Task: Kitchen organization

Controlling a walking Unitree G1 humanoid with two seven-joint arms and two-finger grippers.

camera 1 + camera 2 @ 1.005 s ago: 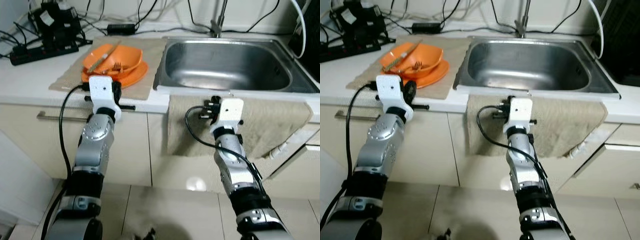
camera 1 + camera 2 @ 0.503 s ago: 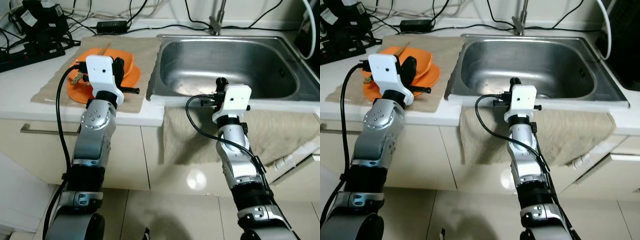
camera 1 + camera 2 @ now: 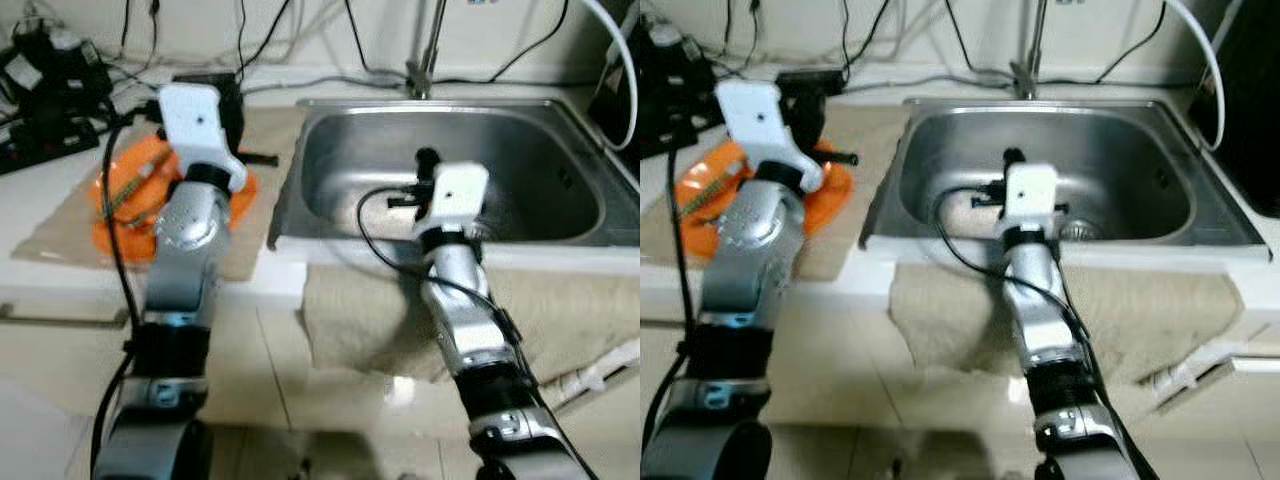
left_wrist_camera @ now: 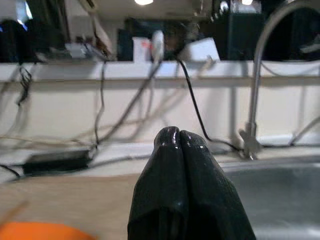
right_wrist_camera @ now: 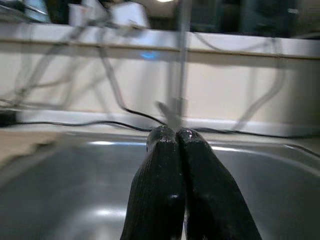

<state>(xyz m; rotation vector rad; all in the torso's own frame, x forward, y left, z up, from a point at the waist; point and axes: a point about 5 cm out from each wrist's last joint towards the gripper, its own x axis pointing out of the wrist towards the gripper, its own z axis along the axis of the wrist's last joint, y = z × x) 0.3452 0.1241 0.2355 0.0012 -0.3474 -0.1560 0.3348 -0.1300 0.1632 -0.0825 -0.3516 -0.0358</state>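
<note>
The orange dishes [image 3: 125,195] sit stacked on a beige cloth mat [image 3: 60,225] on the counter [image 3: 30,270], just beside the steel sink [image 3: 520,190] on the robot's left, with what looks like cutlery [image 3: 128,185] lying across them. They look like rigid plastic or melamine: probably light, stiff and smooth, so 2 narrow fingers could slide on the glossy surface. A pinch over the rim, 1 finger inside and 1 under the lip, seems the safest hold, and the loose cutlery would likely rattle or slip off if the stack tilts, so it is better lifted out separately. The left tool [image 4: 179,142] is raised over the mat by the dishes, its fingers pressed together with nothing between them. The right tool [image 5: 172,137] is held over the sink basin, facing the tap [image 5: 177,65], also closed and empty. A towel [image 3: 1140,310] hangs over the counter's front edge below the sink. No brand, label or writing can be read anywhere; the boxes on the far ledge are too blurred.
</note>
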